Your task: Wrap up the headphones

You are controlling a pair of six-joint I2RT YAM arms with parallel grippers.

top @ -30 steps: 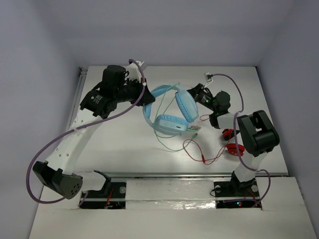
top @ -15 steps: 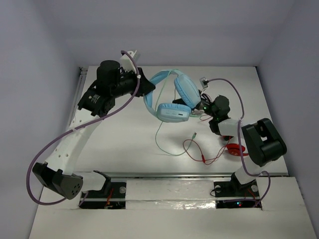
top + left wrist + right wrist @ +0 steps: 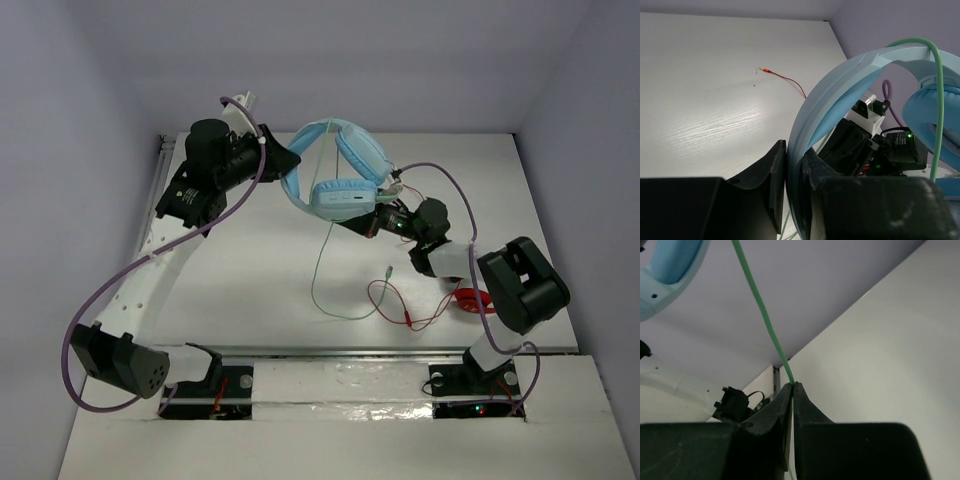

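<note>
The light blue headphones point(image 3: 345, 170) hang lifted above the table's far middle. My left gripper point(image 3: 287, 166) is shut on their wide headband point(image 3: 840, 95), its jaws clamping the band from both sides point(image 3: 794, 167). The pale green cable point(image 3: 316, 270) runs over the headband point(image 3: 939, 100), hangs down in a long loop and ends in a plug point(image 3: 388, 270) on the table. My right gripper point(image 3: 352, 222) sits just under the lower ear cup point(image 3: 343, 200) and is shut on the green cable point(image 3: 760, 310), pinched at the fingertips point(image 3: 793, 386).
The smaller red headphones point(image 3: 470, 298) lie at the right by my right arm. Their red cable point(image 3: 400, 308) trails left across the table near the green plug. White walls close in the back and sides.
My left gripper has lifted the headphones up and toward the back. My right gripper has moved left with the green cable to under the ear cup. The cable loop hangs longer.
</note>
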